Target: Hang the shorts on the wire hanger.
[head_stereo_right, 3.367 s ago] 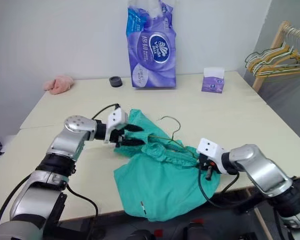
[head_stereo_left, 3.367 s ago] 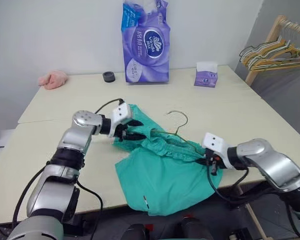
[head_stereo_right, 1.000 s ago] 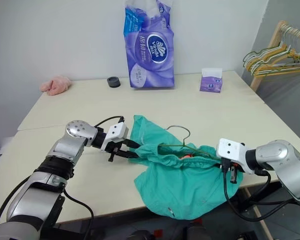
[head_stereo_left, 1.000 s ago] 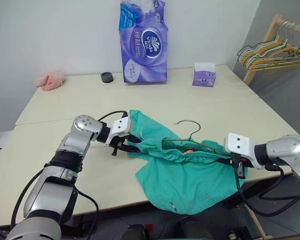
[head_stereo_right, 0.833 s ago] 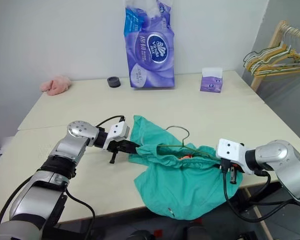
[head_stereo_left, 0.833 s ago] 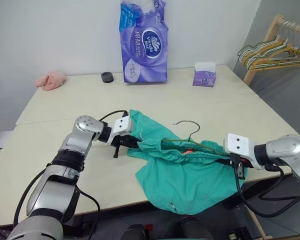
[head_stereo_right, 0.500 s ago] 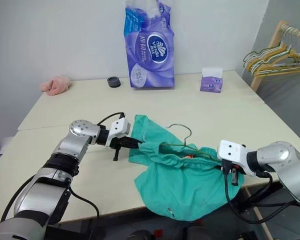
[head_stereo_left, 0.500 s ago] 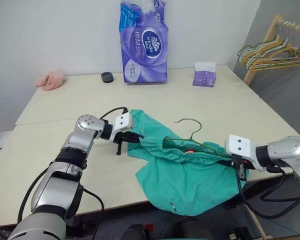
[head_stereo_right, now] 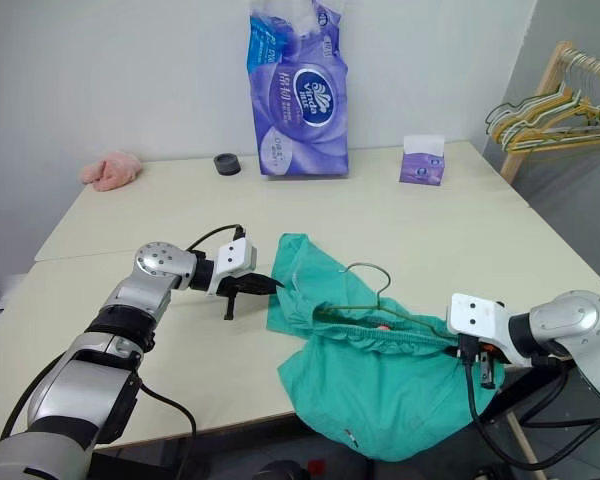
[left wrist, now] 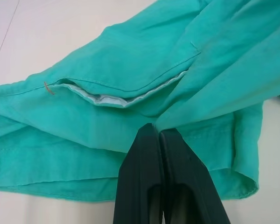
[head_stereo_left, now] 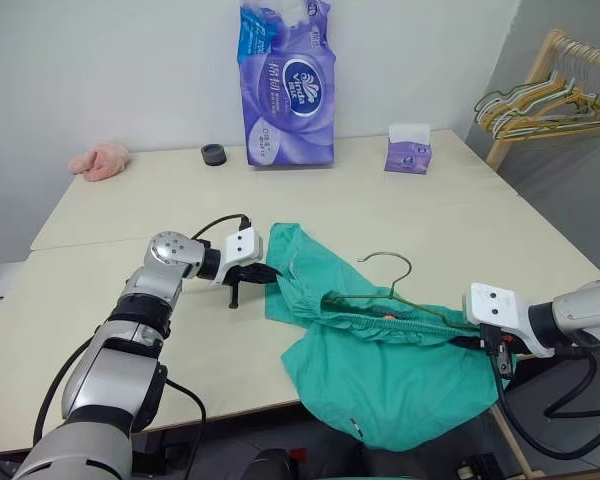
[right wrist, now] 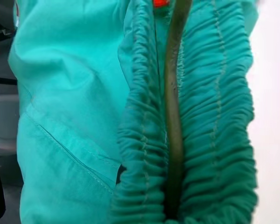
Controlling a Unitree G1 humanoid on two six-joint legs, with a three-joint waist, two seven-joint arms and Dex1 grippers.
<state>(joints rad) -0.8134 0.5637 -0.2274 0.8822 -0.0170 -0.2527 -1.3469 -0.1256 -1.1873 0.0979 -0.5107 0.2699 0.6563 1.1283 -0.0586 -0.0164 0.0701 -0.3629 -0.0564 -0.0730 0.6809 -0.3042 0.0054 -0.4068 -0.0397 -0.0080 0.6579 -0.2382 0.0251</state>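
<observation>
On the pale worktop point(head_stereo_left: 130, 205) the teal shorts point(head_stereo_left: 400, 365) lie spread near the front edge, one part hanging over it. Behind them, by the wall, stand a purple tissue pack point(head_stereo_left: 290, 85) and a small purple tissue box point(head_stereo_left: 409, 149), with a pink cloth point(head_stereo_left: 102, 159) and a black ring point(head_stereo_left: 214, 153) further left. The wire hanger point(head_stereo_left: 390, 283) lies inside the gathered waistband, hook up. The left gripper point(left wrist: 157, 133) has its fingers shut on a fold at the shorts' left edge. The right gripper point(head_stereo_right: 475, 350) sits closed at the waistband's right end, where hanger wire and elastic meet.
</observation>
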